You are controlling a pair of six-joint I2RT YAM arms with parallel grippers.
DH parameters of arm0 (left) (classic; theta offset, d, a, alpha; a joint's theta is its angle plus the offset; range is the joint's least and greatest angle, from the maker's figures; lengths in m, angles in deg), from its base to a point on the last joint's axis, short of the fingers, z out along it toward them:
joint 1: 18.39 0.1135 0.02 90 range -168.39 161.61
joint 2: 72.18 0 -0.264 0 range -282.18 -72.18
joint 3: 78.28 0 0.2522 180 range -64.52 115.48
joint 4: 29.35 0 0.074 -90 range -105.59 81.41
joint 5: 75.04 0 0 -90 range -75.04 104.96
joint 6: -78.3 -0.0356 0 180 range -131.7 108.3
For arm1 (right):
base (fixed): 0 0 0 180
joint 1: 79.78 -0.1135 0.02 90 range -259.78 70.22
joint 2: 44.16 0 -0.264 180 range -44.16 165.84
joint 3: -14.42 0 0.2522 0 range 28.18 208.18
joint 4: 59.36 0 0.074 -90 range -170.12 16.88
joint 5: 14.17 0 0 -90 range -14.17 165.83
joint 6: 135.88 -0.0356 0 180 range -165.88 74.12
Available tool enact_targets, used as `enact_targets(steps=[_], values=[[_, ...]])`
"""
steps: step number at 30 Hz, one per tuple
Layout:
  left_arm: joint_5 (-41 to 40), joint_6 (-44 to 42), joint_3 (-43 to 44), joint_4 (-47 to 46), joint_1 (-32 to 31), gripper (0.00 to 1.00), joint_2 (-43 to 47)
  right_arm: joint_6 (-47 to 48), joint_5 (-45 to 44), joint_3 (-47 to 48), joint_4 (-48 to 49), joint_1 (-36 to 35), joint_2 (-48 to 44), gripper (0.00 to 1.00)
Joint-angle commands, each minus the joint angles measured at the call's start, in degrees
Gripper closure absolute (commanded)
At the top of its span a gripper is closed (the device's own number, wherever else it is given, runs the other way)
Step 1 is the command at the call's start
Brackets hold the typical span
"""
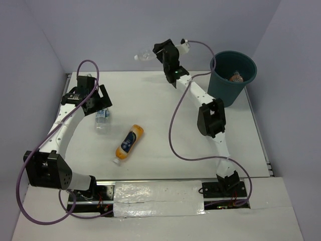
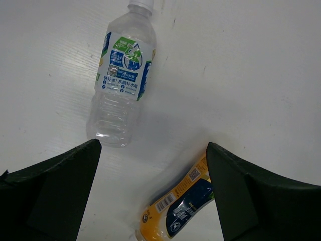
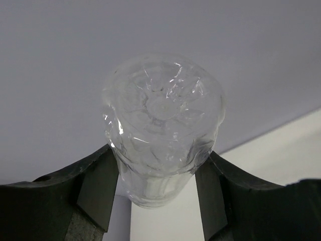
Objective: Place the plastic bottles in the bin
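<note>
- Right end effector: I find it clenched on the clear bottle, with one finger against each side of the body. The bottle's moulded base shows toward the wrist camera.
- In the top view the clear bottle is held roughly level in the air near the far edge of the desk. It is left of the bin and not over it.
- Left end effector: released, jaws spread wide with nothing between them, hanging above the desk.
- Labelled bottle: lying on its side on the desk just ahead of the left fingers, blue-white label facing up.
- Orange bottle: lying on the desk near the labelled bottle but apart from it. One finger partly hides it in the left wrist view.
- Bin: upright at the far right of the desk. I see a pale object with an orange tint inside and cannot identify it.
</note>
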Motion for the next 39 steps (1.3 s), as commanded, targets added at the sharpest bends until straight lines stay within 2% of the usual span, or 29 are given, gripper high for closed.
enact_targets(steps=[1, 3, 7, 13, 17, 20, 24, 34, 37, 39], values=[[0.86, -0.42, -2.27, -3.44, 0.23, 0.01, 2.82, 15.49, 3.58, 0.6, 2.63, -0.27, -11.08, 0.81], [1.74, -0.07, -2.63, -3.62, 0.22, 0.01, 2.64, 21.93, 3.85, 1.13, -0.54, 0.0, -14.77, 0.81], [3.67, 1.07, -2.89, -4.5, 0.22, 0.0, 3.43, 38.7, 0.18, -0.7, -12.91, 2.62, -27.14, 0.81], [5.17, 2.04, -3.77, -5.99, 0.31, 0.01, 4.31, 52.78, -8.26, -7.98, -24.18, 9.39, -42.88, 0.83], [6.13, 2.83, -3.95, -7.05, 0.31, 0.01, 3.61, 54.93, -10.2, -11.08, -30.17, 16.85, -48.96, 0.83], [7.63, 3.19, -3.77, -7.49, 0.31, 0.01, 3.08, 54.66, -9.6, -15.91, -29.74, 20.29, -51.78, 0.84], [7.37, 3.19, -4.03, -7.49, 0.31, 0.01, 3.17, 52.03, -8.27, -13.82, -33.15, 24.6, -47.59, 0.84], [5.17, 2.84, -4.56, -6.52, 0.23, 0.01, 3.87, 50.71, -8.98, -11.09, -32.46, 25.31, -36.07, 0.84], [4.82, 2.66, -4.39, -6.34, 0.31, 0.01, 4.22, 49.65, -8.8, -14.76, -29.4, 25.4, -35.36, 0.84], [4.38, 2.4, -4.3, -6.26, 0.31, 0.01, 4.57, 48.51, -8.02, -17.92, -26.94, 25.31, -35.88, 0.76]])
